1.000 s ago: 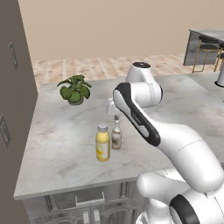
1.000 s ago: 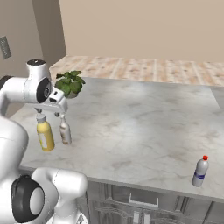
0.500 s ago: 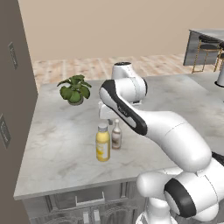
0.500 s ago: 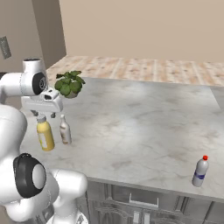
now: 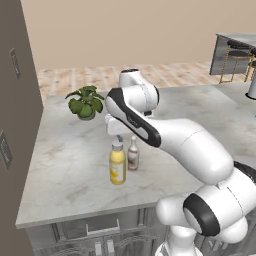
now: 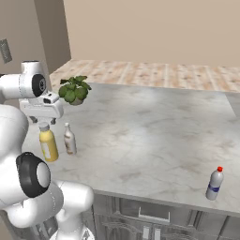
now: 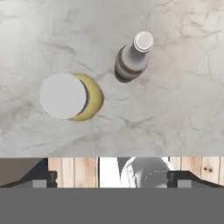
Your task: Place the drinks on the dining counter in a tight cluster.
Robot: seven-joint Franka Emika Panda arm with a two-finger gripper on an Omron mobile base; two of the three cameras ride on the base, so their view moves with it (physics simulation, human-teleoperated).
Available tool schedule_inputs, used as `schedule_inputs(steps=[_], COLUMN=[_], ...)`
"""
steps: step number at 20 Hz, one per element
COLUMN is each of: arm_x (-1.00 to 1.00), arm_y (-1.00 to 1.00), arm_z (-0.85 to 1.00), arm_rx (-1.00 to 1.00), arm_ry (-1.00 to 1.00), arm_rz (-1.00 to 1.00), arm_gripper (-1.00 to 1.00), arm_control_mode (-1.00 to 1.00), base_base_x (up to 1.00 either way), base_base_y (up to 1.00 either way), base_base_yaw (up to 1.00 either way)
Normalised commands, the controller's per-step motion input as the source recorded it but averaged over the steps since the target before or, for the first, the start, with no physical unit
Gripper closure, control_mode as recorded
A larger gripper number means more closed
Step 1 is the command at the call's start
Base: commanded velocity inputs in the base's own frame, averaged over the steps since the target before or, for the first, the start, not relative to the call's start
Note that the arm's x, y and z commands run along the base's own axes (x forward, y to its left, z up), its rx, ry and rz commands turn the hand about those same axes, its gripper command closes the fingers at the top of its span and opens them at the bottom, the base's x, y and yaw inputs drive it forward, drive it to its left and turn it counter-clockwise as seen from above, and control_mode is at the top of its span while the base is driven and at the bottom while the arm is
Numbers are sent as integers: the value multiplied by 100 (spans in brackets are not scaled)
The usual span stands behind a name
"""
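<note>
Left base view shows the gripper (image 5: pixel 119 136), its fingers wide apart, just above the yellow bottle (image 5: pixel 117 163) standing beside the brown-and-white bottle (image 5: pixel 133 154) on the counter (image 5: pixel 65 160).

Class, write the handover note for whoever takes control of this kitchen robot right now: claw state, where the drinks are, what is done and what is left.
Claw: open, holding nothing, poised above the wide yellow bottle with the pale cap.
Drinks: the yellow bottle and the slim brown-and-white bottle stand upright close together, not touching, near the left end of the light-grey marbled counter. The slim silver-grey bottle with the red cap stands alone near the counter's front edge, far off at the right end.
Done: two bottles grouped.
Left: bring the silver-grey bottle across to the pair.
The potted green plant stands behind the pair; leave it.
</note>
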Motion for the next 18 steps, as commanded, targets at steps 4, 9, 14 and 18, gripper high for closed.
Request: schedule_inputs(steps=[4, 9, 14, 18], arm_x=[0, 6, 11, 34], arm_y=[2, 21, 27, 16], arm_z=[0, -10, -3, 0], arm_rx=[2, 0, 0, 0], arm_ry=[0, 0, 0, 0], arm_rz=[0, 0, 0, 0], arm_gripper=[-100, -100, -100, -100], arm_control_mode=[-100, -100, -100, -100], base_base_x=[0, 0, 0, 0], base_base_y=[0, 0, 0, 0], base_base_yaw=[0, 0, 0, 0])
